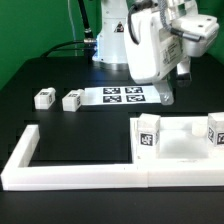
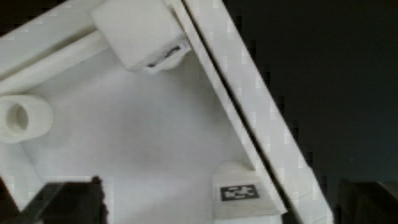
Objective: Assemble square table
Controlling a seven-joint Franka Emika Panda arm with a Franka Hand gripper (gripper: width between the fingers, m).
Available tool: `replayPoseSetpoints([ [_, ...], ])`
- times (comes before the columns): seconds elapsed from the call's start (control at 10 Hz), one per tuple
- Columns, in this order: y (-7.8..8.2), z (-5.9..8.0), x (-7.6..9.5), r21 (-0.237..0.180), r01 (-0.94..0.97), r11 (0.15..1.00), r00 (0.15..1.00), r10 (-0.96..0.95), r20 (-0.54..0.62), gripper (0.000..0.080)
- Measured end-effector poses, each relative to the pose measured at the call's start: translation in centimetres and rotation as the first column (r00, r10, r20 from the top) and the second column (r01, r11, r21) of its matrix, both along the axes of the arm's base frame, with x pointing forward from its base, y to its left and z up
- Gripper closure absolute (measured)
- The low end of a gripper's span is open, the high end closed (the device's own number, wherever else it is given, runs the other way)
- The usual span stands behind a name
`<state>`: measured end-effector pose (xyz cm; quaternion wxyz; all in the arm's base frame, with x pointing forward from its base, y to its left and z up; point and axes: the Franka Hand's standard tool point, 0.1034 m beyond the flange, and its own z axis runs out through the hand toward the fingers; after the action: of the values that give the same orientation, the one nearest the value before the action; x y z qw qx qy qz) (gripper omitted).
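The white square tabletop (image 1: 182, 148) lies rim-up at the exterior view's right, by the front arm of the border wall. Two tagged leg blocks stand on it, one (image 1: 147, 133) at its near left corner and one (image 1: 215, 128) at its right. Two loose leg blocks (image 1: 44, 97) (image 1: 72, 99) lie on the table at the left. My gripper (image 1: 180, 70) hangs above the tabletop's far side. The wrist view shows the slab (image 2: 143, 140), a round corner hole (image 2: 18, 116), one leg (image 2: 146, 42) and a tagged leg (image 2: 238, 186). The gripper (image 2: 214, 208) is open and empty, with dark fingers wide apart.
The long white L-shaped border wall (image 1: 80, 176) runs along the front and up the left side. The marker board (image 1: 125, 96) lies flat behind the tabletop. The robot base (image 1: 112, 40) stands at the back, with cables to its left.
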<state>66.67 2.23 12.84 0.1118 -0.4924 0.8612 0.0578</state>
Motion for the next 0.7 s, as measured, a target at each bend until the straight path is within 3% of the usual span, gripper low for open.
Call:
replayPoseSetpoints([
  [0.5, 0.3, -0.3, -0.3, -0.004, -0.035, 0.999, 0.999, 0.035, 0.001, 0.0151],
  [0.7, 0.6, -0.7, -3.8, -0.005, -0.258, 0.966, 0.966, 0.258, 0.013, 0.0151],
])
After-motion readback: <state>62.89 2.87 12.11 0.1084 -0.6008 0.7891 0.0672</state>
